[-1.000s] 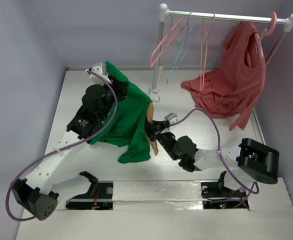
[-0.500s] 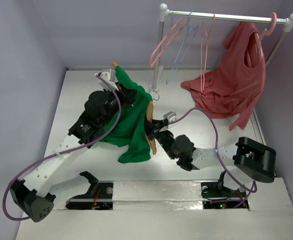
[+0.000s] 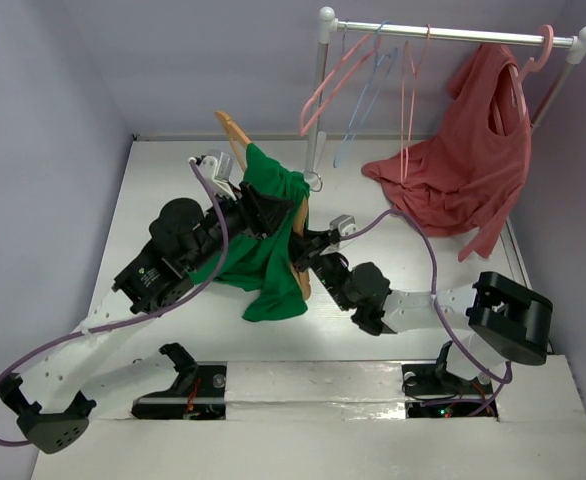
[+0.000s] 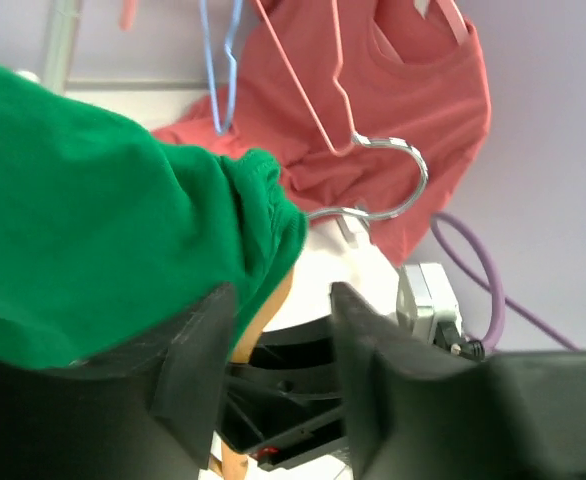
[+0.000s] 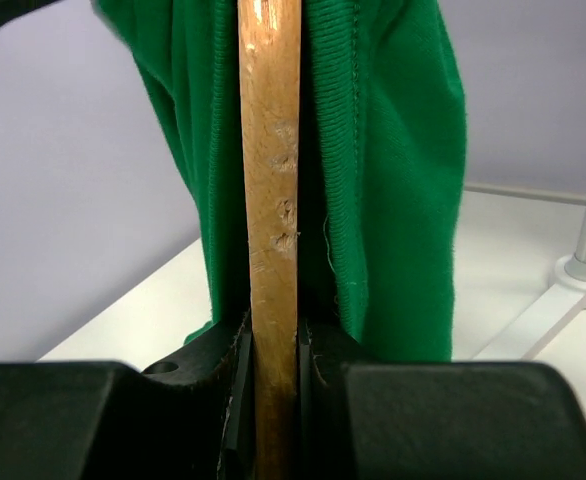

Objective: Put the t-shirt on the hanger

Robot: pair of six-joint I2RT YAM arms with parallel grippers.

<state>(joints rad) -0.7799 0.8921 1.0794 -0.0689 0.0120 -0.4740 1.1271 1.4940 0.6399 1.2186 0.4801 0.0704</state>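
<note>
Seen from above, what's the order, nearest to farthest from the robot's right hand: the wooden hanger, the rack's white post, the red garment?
1. wooden hanger: clamped in the right hand.
2. white post: just behind it, mid-back.
3. red garment: farthest, hanging at back right.

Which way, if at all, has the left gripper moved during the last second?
Yes: the left gripper has moved right and slightly nearer, and a little up.

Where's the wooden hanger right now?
Top view, left of centre: the wooden hanger runs through the green t-shirt, clamped in the right gripper, beside the rack post.
</note>
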